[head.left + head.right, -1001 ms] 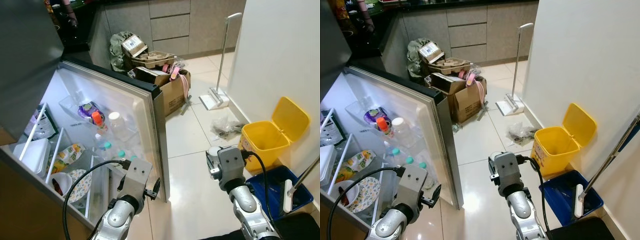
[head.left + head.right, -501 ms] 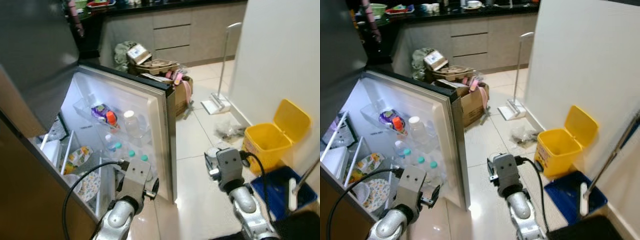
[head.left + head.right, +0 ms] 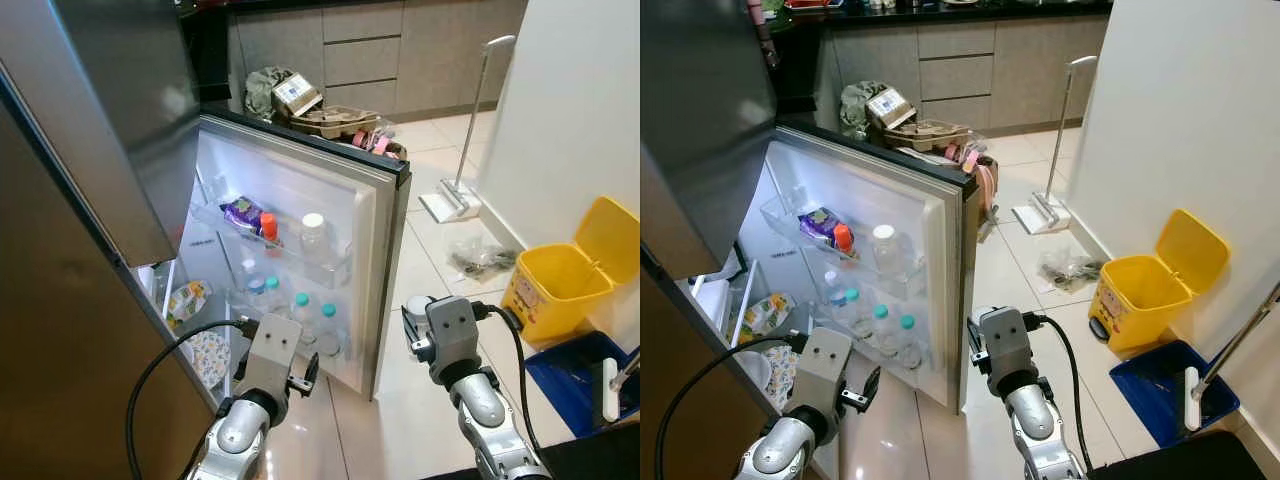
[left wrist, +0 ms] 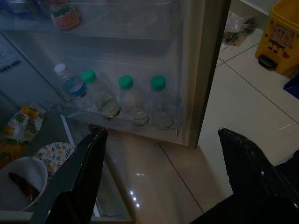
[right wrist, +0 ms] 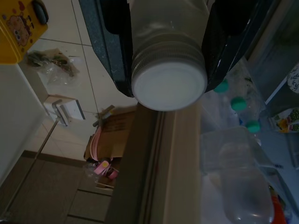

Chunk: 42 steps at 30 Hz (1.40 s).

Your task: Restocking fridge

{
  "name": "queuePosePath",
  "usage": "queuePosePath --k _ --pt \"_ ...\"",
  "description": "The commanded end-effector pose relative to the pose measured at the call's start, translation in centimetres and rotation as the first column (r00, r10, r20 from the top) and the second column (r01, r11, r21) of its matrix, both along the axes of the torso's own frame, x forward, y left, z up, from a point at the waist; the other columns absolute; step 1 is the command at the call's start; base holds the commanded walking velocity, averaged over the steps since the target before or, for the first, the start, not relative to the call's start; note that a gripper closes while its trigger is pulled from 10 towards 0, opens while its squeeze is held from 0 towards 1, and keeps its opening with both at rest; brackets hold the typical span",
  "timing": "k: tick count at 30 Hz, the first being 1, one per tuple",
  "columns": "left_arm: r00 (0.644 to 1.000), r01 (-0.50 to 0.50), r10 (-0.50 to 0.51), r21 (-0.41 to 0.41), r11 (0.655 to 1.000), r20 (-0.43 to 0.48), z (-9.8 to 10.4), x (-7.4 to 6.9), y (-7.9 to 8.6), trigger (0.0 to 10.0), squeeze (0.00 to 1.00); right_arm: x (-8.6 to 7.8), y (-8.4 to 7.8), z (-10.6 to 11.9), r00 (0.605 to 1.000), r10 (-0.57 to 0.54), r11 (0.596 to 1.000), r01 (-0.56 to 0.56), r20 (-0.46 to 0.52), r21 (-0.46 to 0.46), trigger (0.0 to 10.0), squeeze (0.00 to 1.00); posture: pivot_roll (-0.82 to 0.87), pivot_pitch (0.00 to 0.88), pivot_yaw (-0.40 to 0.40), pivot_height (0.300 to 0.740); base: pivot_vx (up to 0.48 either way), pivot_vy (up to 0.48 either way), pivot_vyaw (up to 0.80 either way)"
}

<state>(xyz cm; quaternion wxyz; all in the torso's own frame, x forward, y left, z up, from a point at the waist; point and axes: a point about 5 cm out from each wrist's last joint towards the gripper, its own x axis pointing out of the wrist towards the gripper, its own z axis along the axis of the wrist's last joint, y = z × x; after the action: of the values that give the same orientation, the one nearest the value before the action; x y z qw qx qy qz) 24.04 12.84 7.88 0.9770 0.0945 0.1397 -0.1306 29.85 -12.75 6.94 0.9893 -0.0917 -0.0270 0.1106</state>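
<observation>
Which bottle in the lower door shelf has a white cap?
The blue-labelled bottle at the row's end farthest from the door edge; the other three bottles have green caps.

Hardly any writing is coming through clearly. The yellow bin (image 4: 284, 37) on the right is showing a cartoon face printed on its front, with no words. A white sticker (image 4: 10, 59) with a barcode is sitting on the fridge door's inner wall, its print too small to read. The bottle labels are staying illegible.

The fridge door's lower shelf (image 3: 300, 345) holds green-capped bottles (image 3: 301, 305); the upper shelf (image 3: 290, 262) a white-capped bottle (image 3: 313, 232).
</observation>
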Motion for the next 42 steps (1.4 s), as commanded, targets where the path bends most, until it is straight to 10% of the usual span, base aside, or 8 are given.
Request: queuePosePath --k 1,17,42 --pt "1.0 0.007 -0.007 0.013 1.0 -0.006 -0.3 -0.2 0.0 10.0 0.0 0.1 -0.1 0.3 1.0 -0.006 1.0 0.006 0.013 0.003 10.0 0.0 -0.08 0.046 0.024 0.74 0.0 0.0 0.0" --pt "0.999 -0.034 0.034 0.009 0.999 -0.007 -0.3 0.1 -0.1 10.0 0.0 0.7 1.5 2.7 0.993 0.073 0.996 -0.078 0.097 0.05 10.0 0.0 -0.06 0.056 0.033 0.74 0.0 0.0 0.0" --pt "0.998 0.009 -0.01 0.023 1.0 0.054 2.1 1.0 -1.0 10.0 0.0 7.7 5.9 13.2 0.902 0.319 0.92 -0.369 0.29 0.134 10.0 0.0 0.06 0.115 0.07 0.74 0.0 0.0 0.0"
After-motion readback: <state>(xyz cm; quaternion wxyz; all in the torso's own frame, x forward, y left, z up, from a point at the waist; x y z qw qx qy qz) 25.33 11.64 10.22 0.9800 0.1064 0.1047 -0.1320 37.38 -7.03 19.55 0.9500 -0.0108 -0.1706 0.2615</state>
